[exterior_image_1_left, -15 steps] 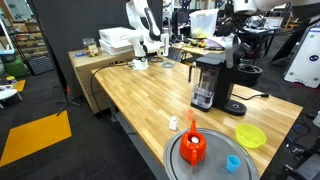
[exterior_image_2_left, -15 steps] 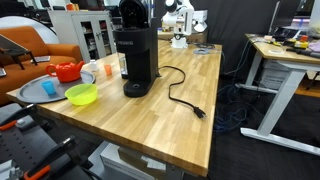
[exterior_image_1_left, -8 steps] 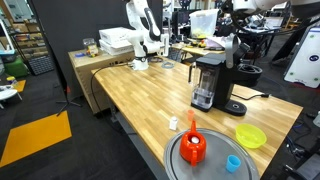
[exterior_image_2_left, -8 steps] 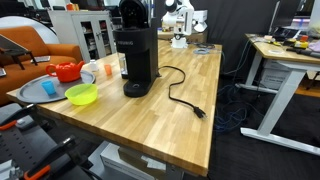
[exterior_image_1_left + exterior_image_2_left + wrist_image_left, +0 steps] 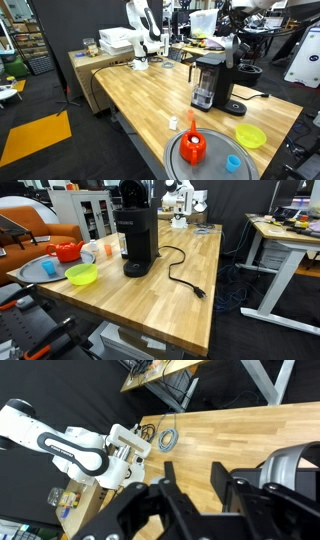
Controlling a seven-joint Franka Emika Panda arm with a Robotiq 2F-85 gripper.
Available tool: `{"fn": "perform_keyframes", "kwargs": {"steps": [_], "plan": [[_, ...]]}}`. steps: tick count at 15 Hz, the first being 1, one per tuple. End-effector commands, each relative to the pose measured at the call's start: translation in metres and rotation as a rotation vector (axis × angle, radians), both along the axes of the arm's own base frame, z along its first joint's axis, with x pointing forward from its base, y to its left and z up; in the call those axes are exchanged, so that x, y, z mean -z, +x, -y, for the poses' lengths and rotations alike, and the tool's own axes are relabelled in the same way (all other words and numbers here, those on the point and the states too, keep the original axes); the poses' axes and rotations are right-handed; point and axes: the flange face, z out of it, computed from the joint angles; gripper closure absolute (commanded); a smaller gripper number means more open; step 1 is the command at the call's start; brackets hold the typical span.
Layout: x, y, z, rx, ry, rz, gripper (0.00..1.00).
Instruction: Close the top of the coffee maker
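The black boxy coffee maker (image 5: 207, 82) stands on the wooden table near its far edge; it also shows in an exterior view (image 5: 134, 242). Its top (image 5: 131, 192) stands raised above the body. In the wrist view a grey rounded part of the machine (image 5: 296, 460) sits at the right edge. My gripper (image 5: 196, 485) is open and empty, its two black fingers (image 5: 222, 478) hovering over the table just beside the machine. In an exterior view the gripper (image 5: 233, 45) hangs high beside the machine's top.
A grey round tray (image 5: 216, 168) holds a red teapot (image 5: 193, 148) and a blue cup (image 5: 233, 162). A yellow-green bowl (image 5: 250, 135) sits nearby. The power cord (image 5: 185, 280) trails across the table. A white robot (image 5: 145, 28) stands at the far end.
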Motion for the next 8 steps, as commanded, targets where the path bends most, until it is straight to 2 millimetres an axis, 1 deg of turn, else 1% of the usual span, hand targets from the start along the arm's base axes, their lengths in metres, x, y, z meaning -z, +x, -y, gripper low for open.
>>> {"fn": "perform_keyframes", "kwargs": {"steps": [1, 3, 8], "plan": [[-0.0027, 0.0060, -0.0049, -0.008, -0.006, -0.034, 0.88], [-0.0037, 0.0060, -0.0050, -0.011, -0.013, -0.050, 0.99], [-0.0081, 0.0079, 0.0014, -0.017, -0.050, -0.066, 1.00]]}}
